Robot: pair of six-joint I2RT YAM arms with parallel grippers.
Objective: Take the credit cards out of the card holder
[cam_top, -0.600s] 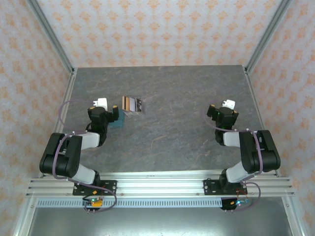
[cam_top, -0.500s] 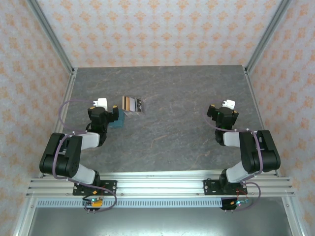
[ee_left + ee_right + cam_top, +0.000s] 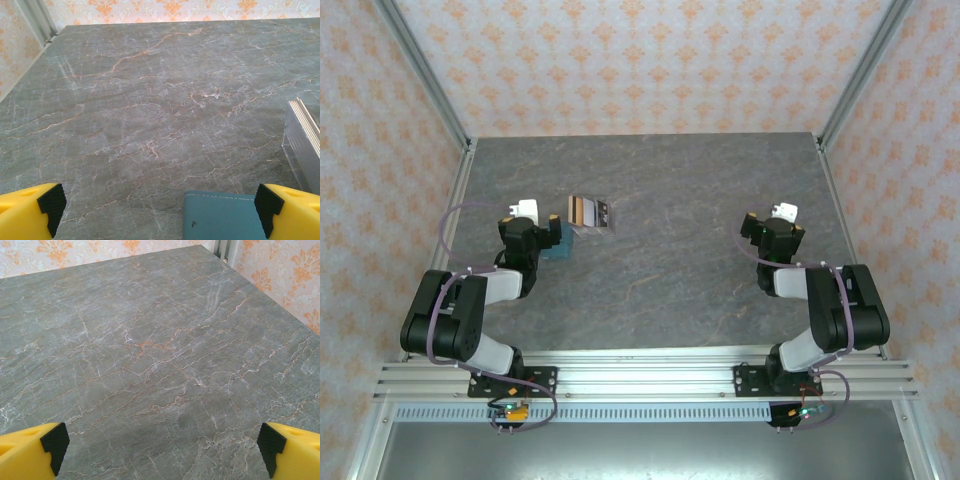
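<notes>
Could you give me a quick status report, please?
Left gripper open at card holder. Right gripper open, empty. A clear box of thin flat items stands beside it. Nothing in the way.

A flat blue-grey card holder (image 3: 560, 250) of leather-like material is seen lying on the left half of the grey marbled table top (image 3: 680, 270). In the left wrist view only its far part (image 3: 222, 217) is shown: a straight edge with pale stitching and a small dark speck on the upper face. Thin flat items stand in a clear box outside the holder, just beyond its far right corner, bunched together with pale, brown and black bands side by side. Their thin pale edges (image 3: 305, 142) are seen stacked closely. Whether box and holder touch cannot be told.
</notes>
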